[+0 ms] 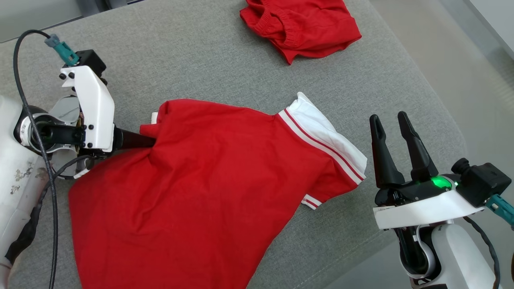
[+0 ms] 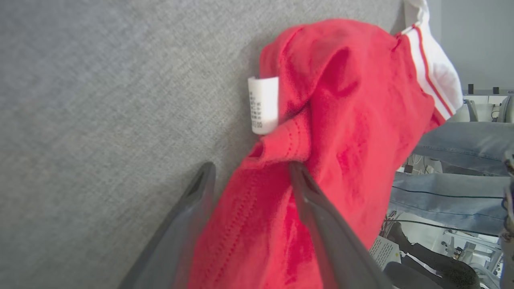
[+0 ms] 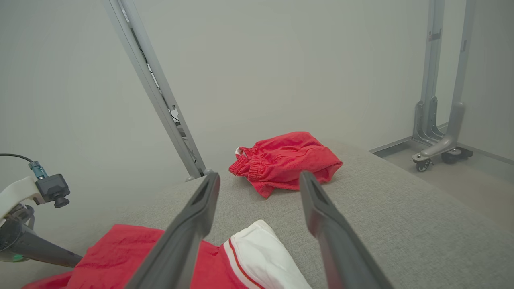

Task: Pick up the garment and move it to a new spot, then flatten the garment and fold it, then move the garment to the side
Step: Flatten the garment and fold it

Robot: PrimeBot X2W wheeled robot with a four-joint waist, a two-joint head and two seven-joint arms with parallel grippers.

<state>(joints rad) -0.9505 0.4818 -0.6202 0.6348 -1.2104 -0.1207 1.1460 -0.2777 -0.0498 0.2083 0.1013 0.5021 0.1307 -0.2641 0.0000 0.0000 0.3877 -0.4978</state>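
The garment (image 1: pixel 209 180), a red shirt with a white striped sleeve end, lies rumpled on the grey fabric surface (image 1: pixel 200 60). My left gripper (image 1: pixel 150 142) reaches in from the left, its dark fingers running under a raised fold at the shirt's left edge. In the left wrist view the garment (image 2: pixel 345 120) bunches between the widely spread fingers of the left gripper (image 2: pixel 251 168), beside a white care label (image 2: pixel 263 104); the jaws are open. My right gripper (image 1: pixel 388 117) hovers open and empty to the right of the sleeve end, also seen as the right gripper (image 3: pixel 260 176) above the garment (image 3: pixel 132 249).
A second red garment, crumpled shorts (image 1: pixel 301 24), lies at the far edge of the surface, also the shorts (image 3: pixel 285 158). The surface's rounded edge drops to the floor (image 1: pixel 461 60) on the right. A person's jeans (image 2: pixel 453 148) show beyond the shirt. Metal frame legs (image 3: pixel 437 120) stand behind.
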